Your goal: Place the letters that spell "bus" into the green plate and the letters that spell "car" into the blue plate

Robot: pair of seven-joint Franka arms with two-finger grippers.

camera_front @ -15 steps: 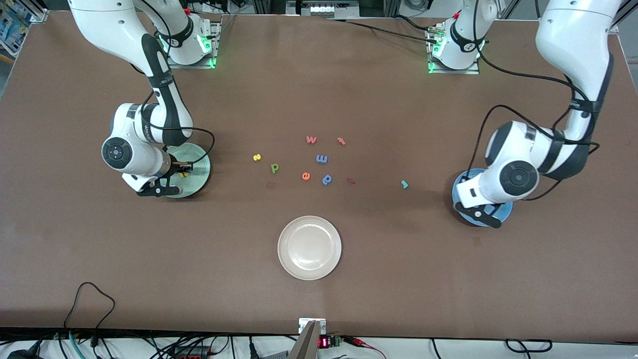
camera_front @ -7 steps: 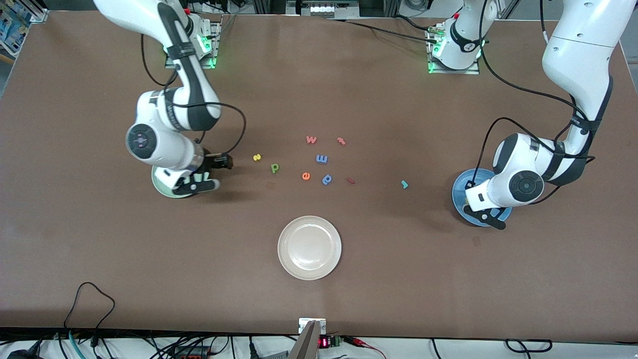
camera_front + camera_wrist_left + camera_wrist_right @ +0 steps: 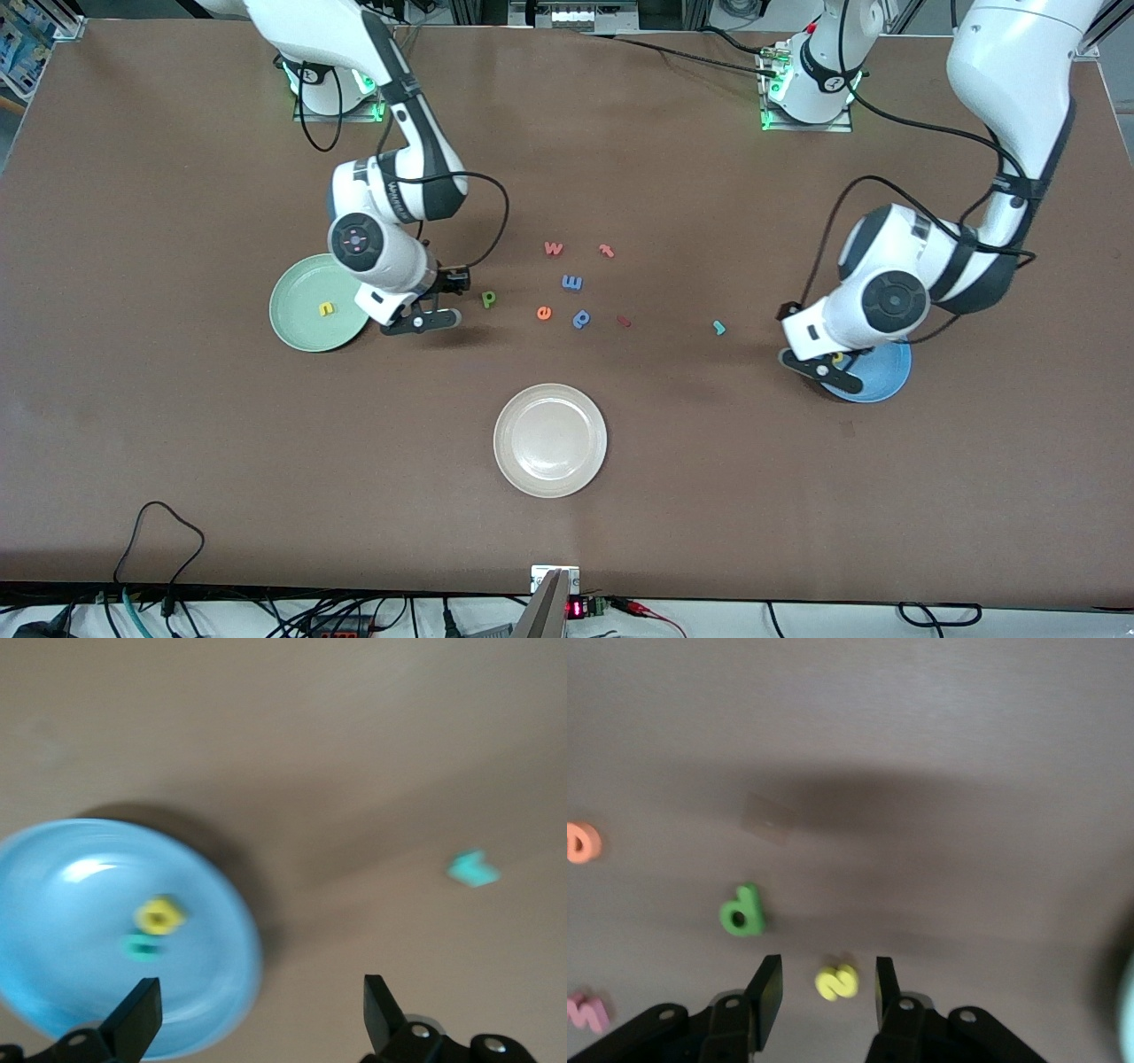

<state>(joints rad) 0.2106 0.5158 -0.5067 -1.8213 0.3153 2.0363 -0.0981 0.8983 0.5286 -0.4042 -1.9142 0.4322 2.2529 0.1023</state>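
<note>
At the brown table (image 3: 177,443), the sort stands part done, with 3 of 6 letters home. The green plate (image 3: 301,326) lies toward the right arm's end and the blue plate (image 3: 886,377) toward the left arm's end. The white plate (image 3: 549,440), nearer the front camera, is no part of the job. The right gripper (image 3: 821,990) hangs low over the bare table between the green plate and the green b-shaped letter (image 3: 488,299), its jaws part-way apart and holding nothing. The yellow s (image 3: 837,981) lies on the table between them, so you appear to be on the step of picking up the s. The yellow u (image 3: 327,308) already rests in the green plate. The left gripper (image 3: 259,1014) hovers over the blue plate's edge, spread wide and empty. Inside that plate lie the yellow a (image 3: 159,915) and, just beside it, the c (image 3: 140,946). The teal r (image 3: 718,328) is on the table, apart from the blue plate and toward the middle. Your next move likely calls for lowering squarely onto the tiny s before closing, then sending the left arm for the r. Leave the orange e (image 3: 544,312) and the blue p (image 3: 581,318) alone.
</note>
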